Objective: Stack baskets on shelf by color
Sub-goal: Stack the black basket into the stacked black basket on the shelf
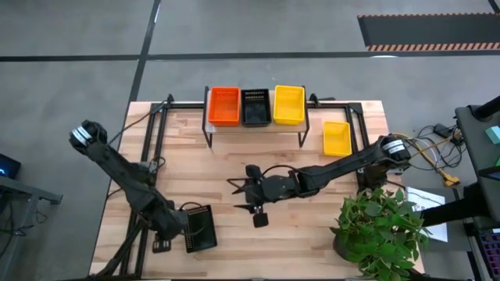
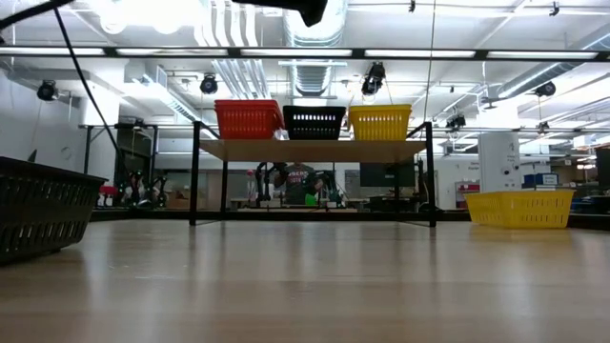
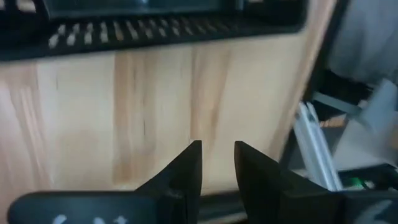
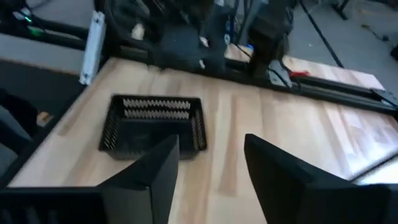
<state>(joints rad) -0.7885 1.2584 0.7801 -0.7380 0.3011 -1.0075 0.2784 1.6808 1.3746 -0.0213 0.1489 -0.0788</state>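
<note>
No readable writing or labels anywhere. Left gripper (image 1: 164,244) at near-left table edge, fingers slightly parted, holding nothing; black basket (image 1: 201,229) just beside it. Right gripper (image 1: 238,196) mid-table, jaws apart, empty. Shelf (image 1: 255,128) carries red-orange basket (image 1: 223,105), black basket (image 1: 255,107), yellow basket (image 1: 289,104). Lone yellow basket (image 1: 337,138) right of shelf. Only high view shows potted plant (image 1: 383,229).
</note>
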